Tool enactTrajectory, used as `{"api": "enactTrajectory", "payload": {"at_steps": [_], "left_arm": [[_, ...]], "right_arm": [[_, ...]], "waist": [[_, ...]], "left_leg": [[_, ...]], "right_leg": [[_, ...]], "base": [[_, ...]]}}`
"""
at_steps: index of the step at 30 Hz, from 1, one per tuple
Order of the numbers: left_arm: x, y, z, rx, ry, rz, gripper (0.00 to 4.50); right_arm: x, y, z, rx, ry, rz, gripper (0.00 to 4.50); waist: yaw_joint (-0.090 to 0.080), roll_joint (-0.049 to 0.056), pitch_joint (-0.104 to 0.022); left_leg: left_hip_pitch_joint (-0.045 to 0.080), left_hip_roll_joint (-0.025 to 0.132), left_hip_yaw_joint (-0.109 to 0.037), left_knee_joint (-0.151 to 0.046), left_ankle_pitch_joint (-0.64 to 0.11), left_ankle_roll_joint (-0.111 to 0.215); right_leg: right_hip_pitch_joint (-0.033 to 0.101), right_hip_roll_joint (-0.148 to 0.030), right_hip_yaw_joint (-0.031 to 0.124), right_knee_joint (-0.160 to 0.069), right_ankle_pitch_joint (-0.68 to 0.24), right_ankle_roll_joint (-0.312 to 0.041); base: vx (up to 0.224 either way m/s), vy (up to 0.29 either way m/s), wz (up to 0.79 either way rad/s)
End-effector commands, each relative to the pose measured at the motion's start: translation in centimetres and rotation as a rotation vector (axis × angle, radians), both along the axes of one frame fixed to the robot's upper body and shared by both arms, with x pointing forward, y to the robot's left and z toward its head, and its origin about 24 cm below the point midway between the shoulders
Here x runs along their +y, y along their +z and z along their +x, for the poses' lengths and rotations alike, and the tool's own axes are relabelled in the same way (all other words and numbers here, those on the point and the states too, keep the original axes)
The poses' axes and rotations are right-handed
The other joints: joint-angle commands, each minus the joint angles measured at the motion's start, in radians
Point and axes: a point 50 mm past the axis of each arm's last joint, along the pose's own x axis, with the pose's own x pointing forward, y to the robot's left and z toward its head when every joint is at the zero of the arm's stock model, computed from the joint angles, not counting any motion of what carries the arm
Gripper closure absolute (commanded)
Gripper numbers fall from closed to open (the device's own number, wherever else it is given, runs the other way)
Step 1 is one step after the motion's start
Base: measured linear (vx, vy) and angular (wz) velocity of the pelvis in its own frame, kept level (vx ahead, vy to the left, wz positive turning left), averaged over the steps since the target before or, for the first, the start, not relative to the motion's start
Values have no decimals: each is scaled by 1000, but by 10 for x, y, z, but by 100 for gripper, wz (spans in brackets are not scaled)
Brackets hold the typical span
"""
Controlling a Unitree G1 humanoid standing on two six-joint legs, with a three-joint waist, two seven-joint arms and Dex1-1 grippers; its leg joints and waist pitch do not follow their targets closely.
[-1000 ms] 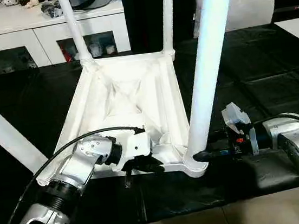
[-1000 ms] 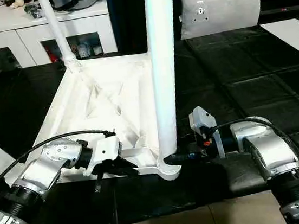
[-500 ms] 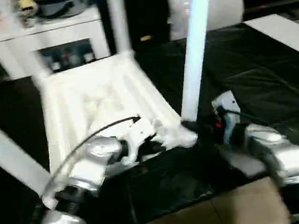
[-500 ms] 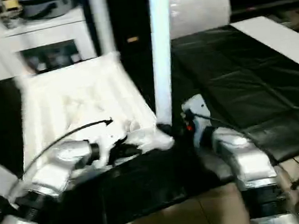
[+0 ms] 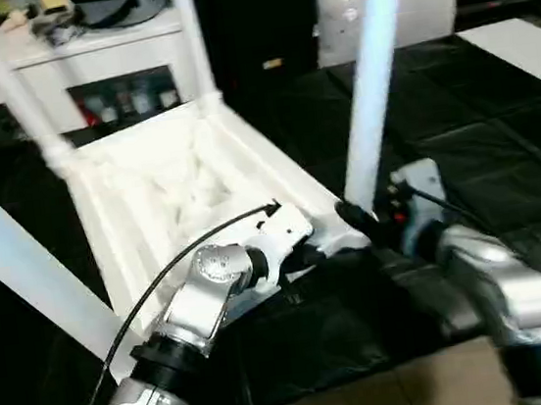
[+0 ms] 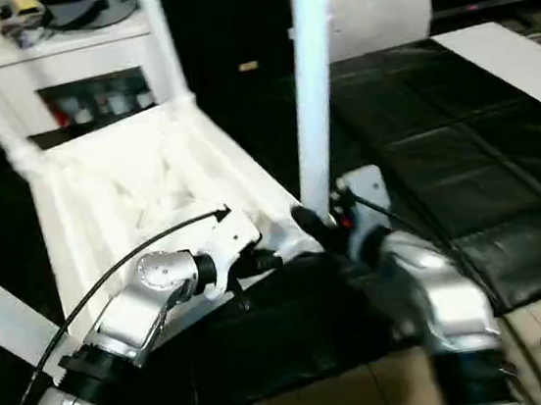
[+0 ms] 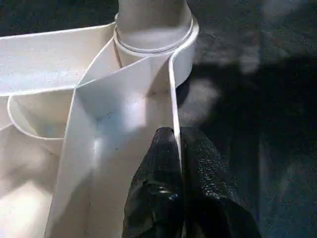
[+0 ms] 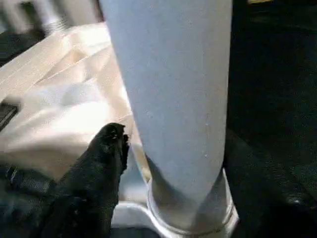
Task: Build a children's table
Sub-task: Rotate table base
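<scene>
The children's table lies upside down on the black mat, its ribbed underside (image 5: pixel 151 192) facing up. Its white legs stand in the corner sockets: two at the far corners (image 5: pixel 9 86) (image 5: pixel 189 35), one near left (image 5: pixel 11 264) and one near right (image 5: pixel 374 81). My left gripper (image 5: pixel 308 253) is shut on the thin rim wall (image 7: pixel 171 94), close to the near right socket (image 7: pixel 153 29). My right gripper (image 5: pixel 356 217) is open around the base of the near right leg (image 8: pixel 173 99). One black finger (image 8: pixel 106 153) stands a little off the leg, and the other is hidden behind it.
A white glass-door cabinet (image 5: pixel 85 57) stands behind the table. A grey cushion (image 5: pixel 424 6) leans at the back right, beside a white panel (image 5: pixel 527 38). The black mat (image 5: pixel 499 135) spreads to the right. Light floor tiles (image 5: pixel 373 397) run along its near edge.
The whole picture has swung and tilted, so the camera moved. Both grippers stay at the table's near right corner, and the left one is still on the rim.
</scene>
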Motion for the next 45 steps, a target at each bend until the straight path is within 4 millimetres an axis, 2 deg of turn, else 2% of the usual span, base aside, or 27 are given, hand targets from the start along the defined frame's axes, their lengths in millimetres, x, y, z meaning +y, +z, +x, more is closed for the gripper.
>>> {"api": "enactTrajectory", "payload": {"at_steps": [1, 4, 6, 11, 12, 14, 20, 23, 24, 25, 27, 29, 30, 31, 32, 33, 35, 36, 37, 38, 39, 40, 41, 42, 43, 44, 45], "left_arm": [[-2, 19, 2, -110, -79, -12, 450], [12, 19, 3, -141, -136, 21, 450], [15, 19, 3, -152, -154, 22, 450], [28, 17, 7, -228, -172, 66, 450], [34, 16, 7, -232, -174, 64, 450], [39, 17, 5, -222, -185, 34, 407], [43, 33, -10, -191, -189, -141, 361], [41, 36, -17, -187, -58, -254, 339], [40, 32, -20, -160, 8, -261, 339], [41, 30, -22, -142, 49, -260, 318], [44, 24, -25, -134, 173, -246, 313], [50, 21, -30, -147, 302, -268, 313], [53, 22, -33, -159, 383, -299, 313], [54, 22, -34, -162, 404, -307, 313], [59, 21, -36, -205, 498, -293, 313], [59, 21, -37, -211, 508, -291, 313], [60, 19, -42, -218, 564, -295, 313], [61, 18, -49, -222, 638, -307, 313], [62, 19, -50, -231, 650, -302, 313], [62, 23, -51, -261, 680, -285, 313], [63, 24, -51, -264, 700, -283, 313], [63, 24, -52, -263, 718, -282, 313], [65, 25, -53, -262, 744, -295, 313], [67, 25, -54, -260, 771, -296, 313], [68, 26, -55, -268, 780, -294, 313], [69, 26, -56, -275, 788, -286, 313], [70, 26, -56, -283, 794, -279, 313]], "right_arm": [[5, -1, -8, 29, 97, 30, 103], [-17, 8, -23, 11, 199, 28, 81], [-23, 11, -27, -3, 222, 28, 70], [-38, 20, -35, -48, 231, 30, 20], [-41, 21, -38, -57, 210, 39, 15], [-42, 20, -43, -62, 196, 48, 2], [-22, 17, -59, -56, 209, 79, 0], [-8, 13, -64, -57, 169, 71, 0], [-4, 13, -65, -58, 146, 69, 0], [-2, 12, -65, -59, 133, 68, 0], [2, 11, -67, -47, 109, 54, 0], [5, 11, -68, -56, 80, 35, 0], [7, 13, -69, -75, 72, 35, 0], [8, 13, -69, -80, 70, 36, 0], [11, 14, -70, -105, 83, 39, 0], [11, 14, -70, -108, 86, 40, 0], [15, 12, -69, -108, 86, 34, 0], [21, 8, -67, -84, 105, 19, 0], [23, 7, -67, -78, 116, 12, 0], [27, 6, -68, -74, 151, -6, 0], [28, 5, -68, -73, 160, -11, 0], [29, 5, -68, -73, 163, -13, 0], [30, 5, -69, -72, 165, -5, 0], [30, 6, -69, -76, 171, 1, 0], [30, 6, -69, -79, 177, 6, 0], [30, 7, -69, -92, 183, 7, 0], [30, 8, -69, -107, 184, 10, 0]], "waist": [[3, -13, -67], [15, -11, -66], [19, -15, -65], [21, -14, -67], [23, -18, -66], [26, -18, -67], [24, -16, -64], [21, -16, -56], [16, -15, -51], [14, -16, -54], [2, -16, -48], [-3, -17, -48], [-9, -22, -46], [-9, -22, -46], [-10, -30, -46], [-11, -28, -44], [-12, -30, -43], [-11, -38, -47], [-3, -55, -34], [-10, -26, -48], [-21, -24, -45], [-37, -3, -48], [-46, 4, -38], [-52, -2, -31], [-48, -12, -26], [-25, -48, -25], [5, -71, -33]], "left_leg": [[1, 30, -7, -62, -153, 74], [5, 33, -8, -62, -171, 79], [0, 31, -9, -63, -172, 79], [2, 34, -10, -64, -170, 73], [1, 33, -9, -63, -165, 74], [2, 33, -9, -63, -158, 76], [0, 41, -11, -68, -170, 66], [2, 39, -8, -73, -215, 53], [2, 35, -8, -76, -241, 46], [5, 36, -8, -74, -244, 37], [5, 32, -9, -77, -268, 26], [3, 30, -11, -76, -275, 23], [-2, 26, -12, -75, -282, 23], [2, 24, -11, -74, -287, 27], [2, 24, -11, -73, -288, 30], [-1, 26, -13, -76, -296, 33], [4, 24, -13, -75, -309, 34], [-3, 32, -18, -80, -287, 33], [-65, 14, -57, -99, -291, 66], [-45, 29, -86, -101, -337, 74], [-41, 37, -105, -101, -369, 76], [-38, 67, -158, -114, -423, 78], [-27, 92, -219, -141, -485, 106], [-21, 79, -238, -142, -535, 122], [-36, 48, -227, -129, -534, 115], [-73, -40, -158, -68, -426, 78], [-74, -42, -114, 35, -173, 95]], "right_leg": [[62, -55, 48, -76, -214, -163], [60, -57, 50, -80, -248, -146], [61, -58, 47, -80, -268, -137], [58, -57, 48, -80, -271, -135], [58, -58, 48, -79, -265, -137], [57, -58, 49, -78, -263, -136], [55, -63, 49, -71, -256, -166], [51, -61, 50, -84, -346, -138], [49, -58, 47, -91, -404, -119], [50, -59, 48, -89, -416, -110], [46, -55, 46, -103, -497, -68], [45, -54, 44, -106, -518, -49], [45, -54, 40, -111, -551, -26], [40, -54, 40, -120, -572, -12], [38, -52, 39, -122, -575, -6], [39, -52, 38, -121, -575, 1], [33, -50, 38, -127, -595, 12], [42, -53, 40, -113, -541, -2], [83, -69, -4, -88, -510, -13], [76, -56, -23, -89, -444, -26], [71, -55, -27, -89, -397, -50], [83, -36, -36, -62, -264, -98], [73, -7, -33, -12, -191, -130], [70, -7, -14, 8, -184, -163], [74, -27, 1, -10, -184, -182], [92, -103, 11, -85, -324, -181], [117, -221, 17, -149, -540, -63]], "base": [[0, 0, 0], [0, 0, 0], [0, 0, 0], [0, 0, 0], [0, 0, 0], [0, 0, 0], [0, 0, 0], [0, 0, 0], [0, 0, 0], [0, 0, 0], [0, 0, 0], [0, 0, 0], [0, 0, 0], [0, 0, 0], [0, 0, 0], [0, 0, 0], [0, 0, 0], [0, 0, 0], [0, 0, 0], [6, -18, 44], [6, -18, 44], [40, -54, 64], [50, -81, 57], [57, -138, 92], [20, -99, 65], [0, -102, 57], [-8, -79, 43]]}}
